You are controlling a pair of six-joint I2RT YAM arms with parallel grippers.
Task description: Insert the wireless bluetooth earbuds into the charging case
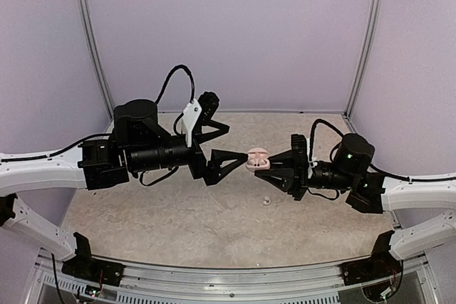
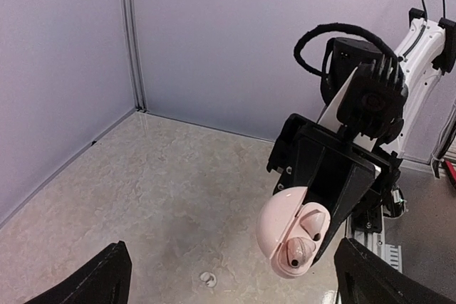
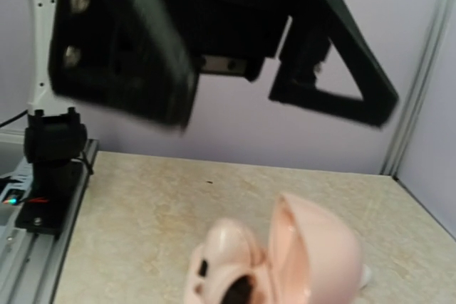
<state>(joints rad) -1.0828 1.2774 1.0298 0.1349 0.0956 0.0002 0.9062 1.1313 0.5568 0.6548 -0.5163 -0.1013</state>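
– Pink case [image 1: 255,156], lid open, clamped mid-air in right gripper [image 1: 266,161]. Left gripper [image 1: 237,141]?
– Jaws wide, holding nothing, just beside case. Left wrist view shows a bud [image 2: 298,250] seated inside. Loose bud [image 1: 266,201] lies on table [image 1: 178,222].

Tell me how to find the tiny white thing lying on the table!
Start at the beige table. Above its middle, the right hand holds a pink case, flipped open, up in the air. On the tabletop just beneath it, toward the near edge, lies the earbud: a lone tiny whitish bead, far smaller than the case and touching nothing.
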